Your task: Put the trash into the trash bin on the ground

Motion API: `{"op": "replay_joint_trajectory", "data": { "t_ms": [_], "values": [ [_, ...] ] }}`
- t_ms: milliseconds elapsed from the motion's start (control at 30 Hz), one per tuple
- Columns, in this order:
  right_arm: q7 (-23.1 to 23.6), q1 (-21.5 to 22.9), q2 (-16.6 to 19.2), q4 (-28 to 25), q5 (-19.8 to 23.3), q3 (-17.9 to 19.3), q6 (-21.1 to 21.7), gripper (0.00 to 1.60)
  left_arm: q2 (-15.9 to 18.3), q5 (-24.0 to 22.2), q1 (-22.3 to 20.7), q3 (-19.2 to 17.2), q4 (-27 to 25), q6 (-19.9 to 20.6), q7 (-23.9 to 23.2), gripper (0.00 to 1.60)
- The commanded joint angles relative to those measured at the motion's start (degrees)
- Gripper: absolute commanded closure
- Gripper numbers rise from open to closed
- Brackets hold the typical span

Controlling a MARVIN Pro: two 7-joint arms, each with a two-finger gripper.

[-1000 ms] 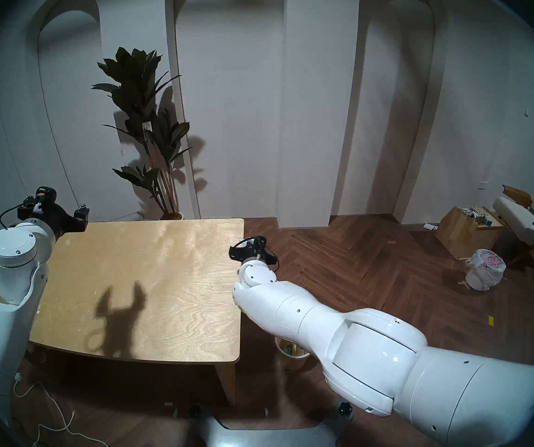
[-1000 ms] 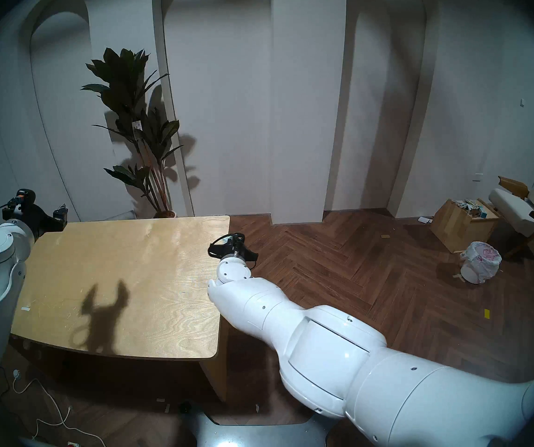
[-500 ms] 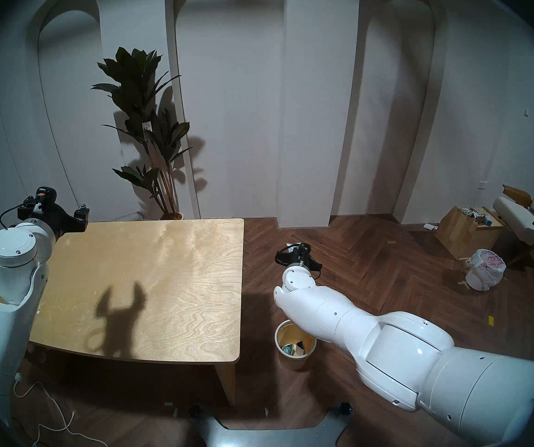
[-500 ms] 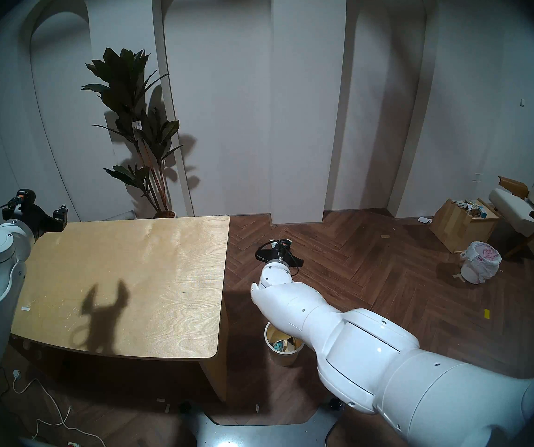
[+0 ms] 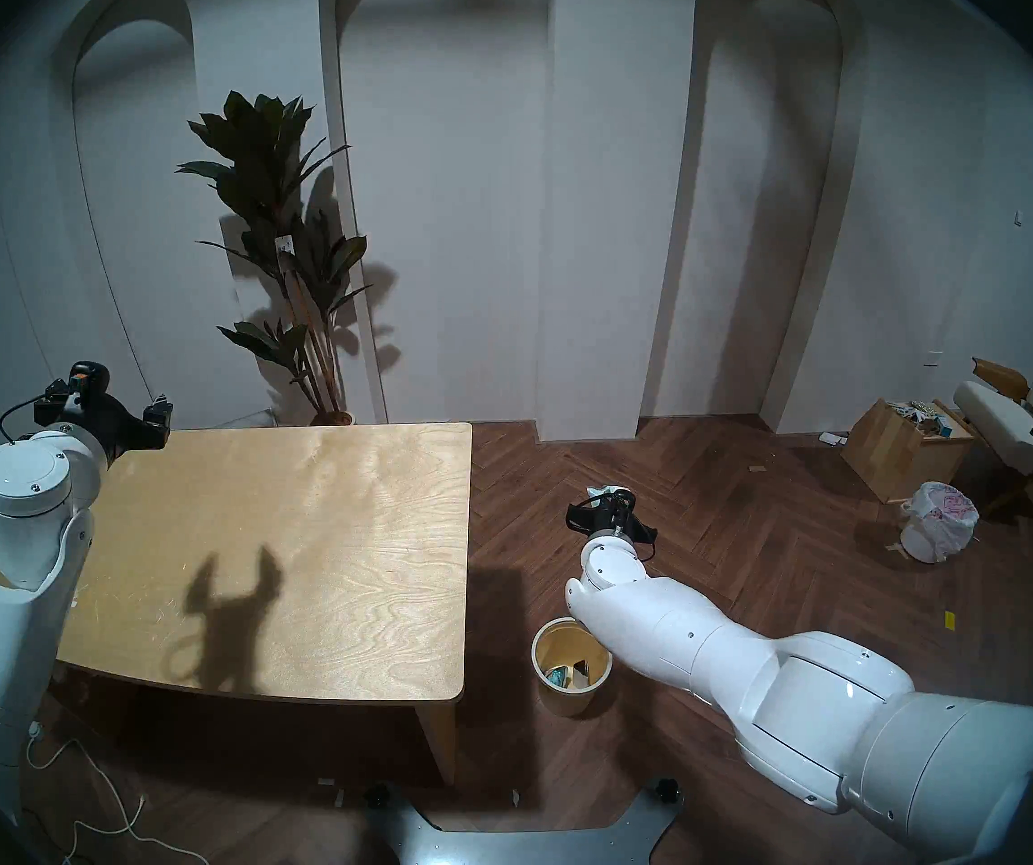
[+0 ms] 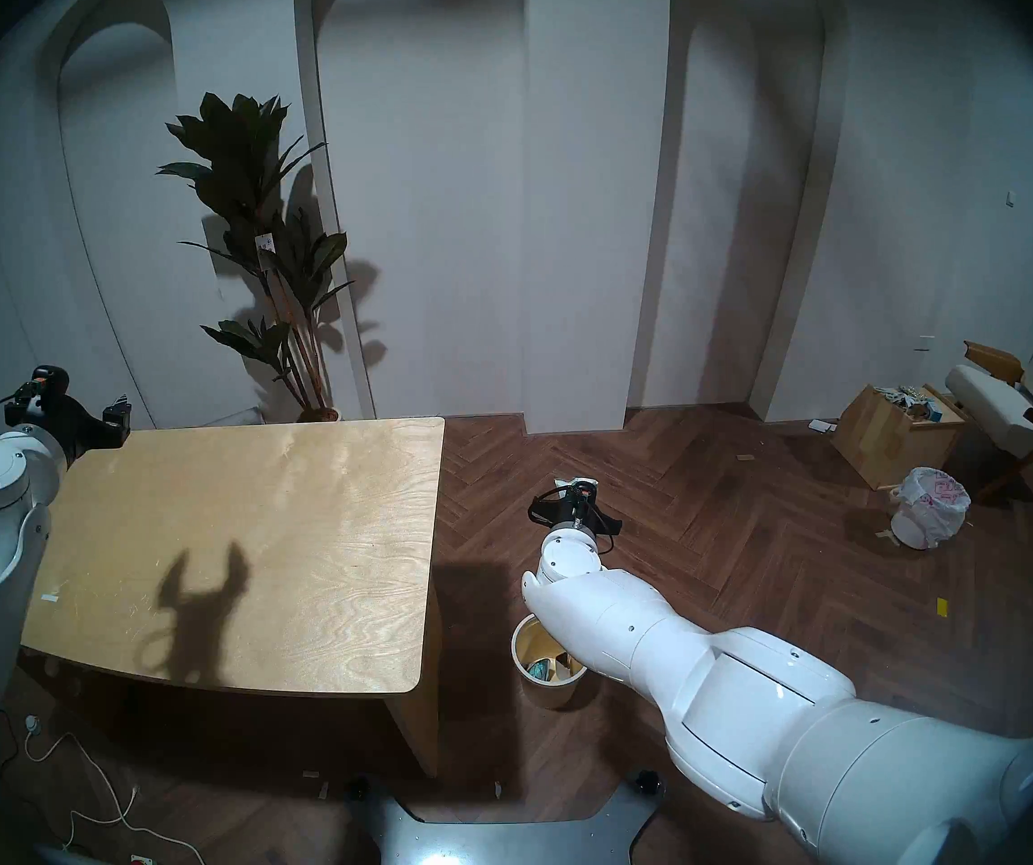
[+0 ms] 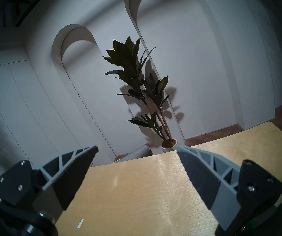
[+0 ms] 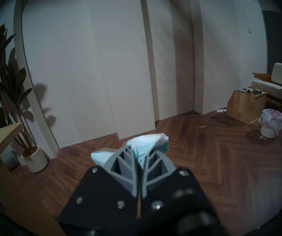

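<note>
Item: pale blue packet point(image 8: 147, 143), crumpled film; judged light, soft, slippery, best pinched across a fold. Location: clamped in right pincer point(image 8: 139, 154), over floor beyond trash bin point(image 5: 570, 667). Left pincer point(image 7: 136, 150): jaws apart, empty, at tabletop point(image 5: 289, 545) corner.

White walls with tall arched niches point(image 5: 439, 189) rise over dark herringbone wood flooring point(image 5: 720, 533). A pale plywood table point(image 5: 314, 564) stands before a leafy potted plant point(image 5: 283, 233); a cream-cushioned wooden armchair point(image 5: 1025, 414) sits far right.
</note>
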Motion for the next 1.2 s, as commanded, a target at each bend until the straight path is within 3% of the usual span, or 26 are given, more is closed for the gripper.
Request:
{"op": "replay_joint_trajectory", "data": {
  "t_ms": [0, 267, 867, 1167],
  "values": [
    [0.90, -0.59, 3.26, -7.38, -0.78, -0.61, 0.61, 1.60, 0.34, 0.10, -0.50, -0.69, -0.66, -0.27, 0.08, 0.00],
    [1.08, -2.27, 6.24, -12.77, -0.23, -1.41, 4.13, 1.60, 0.33, 0.11, -0.46, -0.76, -0.72, -0.29, 0.06, 0.00],
    [-1.83, -6.67, 14.18, -28.04, 4.20, -0.70, 17.35, 1.60, 0.30, 0.13, -0.30, -0.95, -0.83, -0.38, -0.06, 0.00],
    [-3.32, -5.33, 11.97, -24.94, 4.10, -0.78, 17.53, 1.60, 0.29, 0.15, -0.30, -0.96, -0.84, -0.38, -0.09, 0.00]
  ]
}}
